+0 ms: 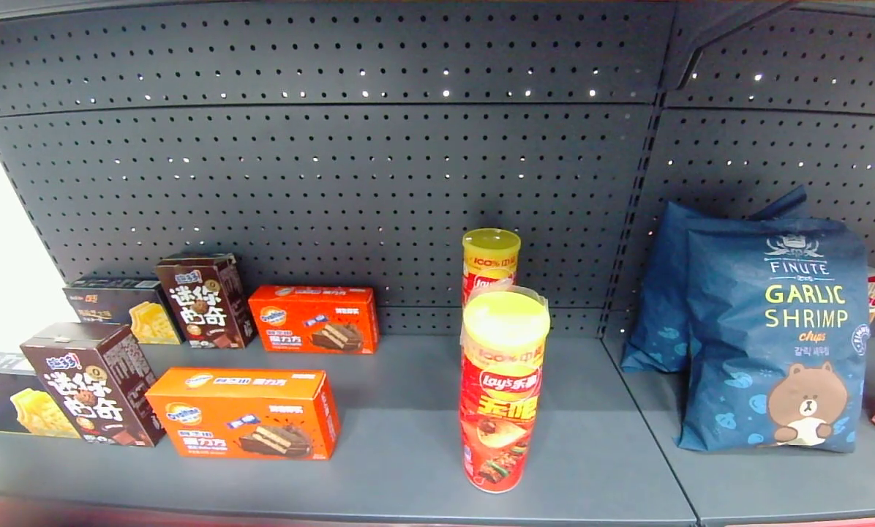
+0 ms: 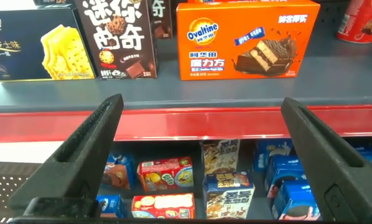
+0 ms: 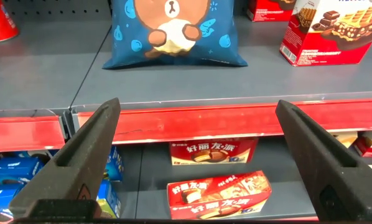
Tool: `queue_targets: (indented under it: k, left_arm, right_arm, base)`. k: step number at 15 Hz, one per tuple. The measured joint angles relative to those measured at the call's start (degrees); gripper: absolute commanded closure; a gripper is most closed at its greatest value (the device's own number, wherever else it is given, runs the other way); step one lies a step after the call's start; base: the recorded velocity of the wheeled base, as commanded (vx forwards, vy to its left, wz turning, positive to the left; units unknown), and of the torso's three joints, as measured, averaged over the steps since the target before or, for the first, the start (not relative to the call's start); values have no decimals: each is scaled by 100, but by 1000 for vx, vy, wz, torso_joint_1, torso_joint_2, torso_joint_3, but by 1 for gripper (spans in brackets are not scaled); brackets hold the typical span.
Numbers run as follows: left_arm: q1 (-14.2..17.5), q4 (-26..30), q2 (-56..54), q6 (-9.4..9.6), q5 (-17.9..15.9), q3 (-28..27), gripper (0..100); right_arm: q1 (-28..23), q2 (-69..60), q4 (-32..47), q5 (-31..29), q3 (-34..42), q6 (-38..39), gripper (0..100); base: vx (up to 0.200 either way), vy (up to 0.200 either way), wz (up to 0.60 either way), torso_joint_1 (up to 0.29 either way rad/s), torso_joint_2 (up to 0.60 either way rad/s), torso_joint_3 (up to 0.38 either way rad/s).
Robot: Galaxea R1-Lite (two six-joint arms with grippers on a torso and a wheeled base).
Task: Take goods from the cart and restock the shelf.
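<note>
My left gripper (image 2: 201,102) hangs spread wide and empty at the shelf (image 2: 192,121) lip, facing the orange box (image 2: 245,40); right gripper (image 3: 197,104), same deal, faces the bear bag (image 3: 173,31). On the head view I've got that box lower left, a chip can (image 1: 502,388) dead centre, and the bag on the right.

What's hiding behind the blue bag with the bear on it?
Another blue bag stands behind the bear bag, near the pegboard wall. The front one covers most of it, so its picture is hidden.
</note>
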Motion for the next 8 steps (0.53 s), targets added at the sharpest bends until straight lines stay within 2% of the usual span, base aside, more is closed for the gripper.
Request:
queue_targets:
  k: [8]
  left_arm:
    - [0, 0, 0, 0, -5, 0, 0]
  right_arm:
    - [0, 0, -2, -2, 0, 0, 0]
  base:
    - [0, 0, 0, 0, 0, 0]
